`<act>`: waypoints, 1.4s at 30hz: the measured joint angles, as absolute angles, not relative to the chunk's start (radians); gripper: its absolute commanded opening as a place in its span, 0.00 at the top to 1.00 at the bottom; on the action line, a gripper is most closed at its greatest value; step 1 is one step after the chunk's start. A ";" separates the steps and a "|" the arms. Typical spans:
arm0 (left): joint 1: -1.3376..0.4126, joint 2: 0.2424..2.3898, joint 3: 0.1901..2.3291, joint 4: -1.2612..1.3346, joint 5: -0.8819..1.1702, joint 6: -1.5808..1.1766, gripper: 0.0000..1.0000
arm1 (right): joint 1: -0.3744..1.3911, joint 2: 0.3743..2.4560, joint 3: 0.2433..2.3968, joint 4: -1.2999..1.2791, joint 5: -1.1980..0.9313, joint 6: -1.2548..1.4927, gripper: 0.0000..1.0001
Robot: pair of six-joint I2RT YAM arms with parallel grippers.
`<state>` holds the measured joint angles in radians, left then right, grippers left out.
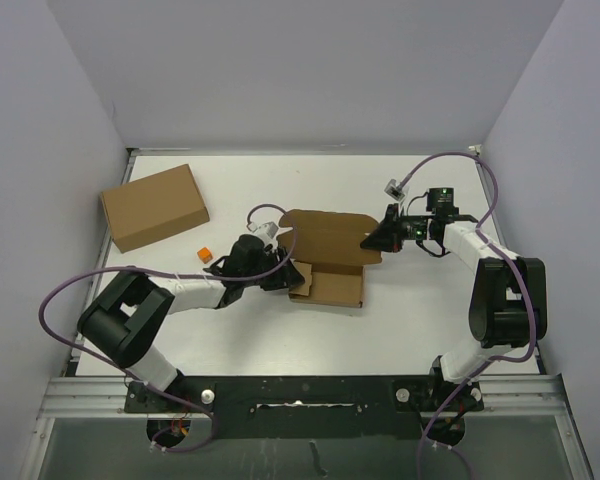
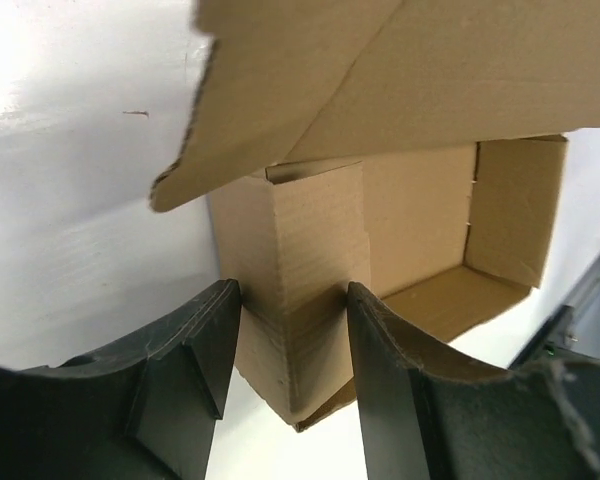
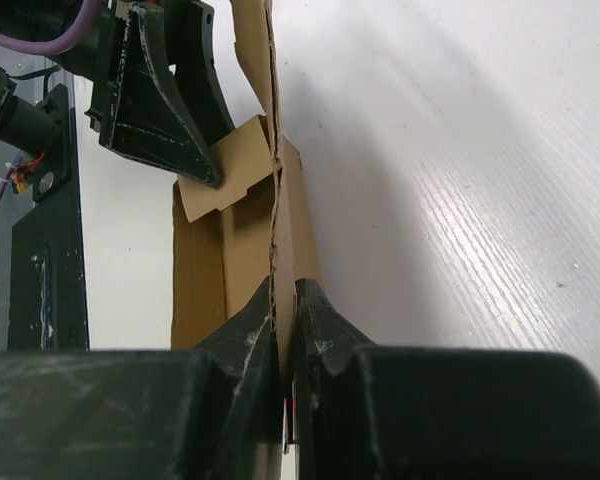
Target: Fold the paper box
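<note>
The paper box is lying half-formed at the middle of the worktop. The left end effector is closing on its left corner wall between its fingers. The right end effector is pinching the edge of its raised flap.

Prob. a lab: white table (metal rail) boxed by plain walls.
</note>
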<state>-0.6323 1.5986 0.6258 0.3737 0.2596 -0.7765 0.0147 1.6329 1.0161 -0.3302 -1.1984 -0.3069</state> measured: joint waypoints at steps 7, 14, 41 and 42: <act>-0.708 1.597 0.748 0.125 0.078 -0.715 0.65 | 0.015 1.633 1.016 -0.330 -1.198 -0.307 1.00; -0.740 1.597 0.800 -0.005 -0.032 -0.678 0.76 | 0.022 1.633 1.016 -0.330 -1.198 -0.307 1.00; -0.842 1.651 0.963 -0.246 -0.300 -0.558 0.96 | 0.044 1.633 1.016 -0.330 -1.204 -0.307 1.00; -0.842 1.657 0.966 -0.246 -0.303 -0.557 0.96 | 0.046 1.633 1.016 -0.330 -1.204 -0.308 1.00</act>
<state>-0.8417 1.6566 0.9661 -0.2459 -0.3031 -0.5568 0.0460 1.6329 1.0161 -0.3302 -1.2037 -0.3077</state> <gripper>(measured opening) 0.103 0.045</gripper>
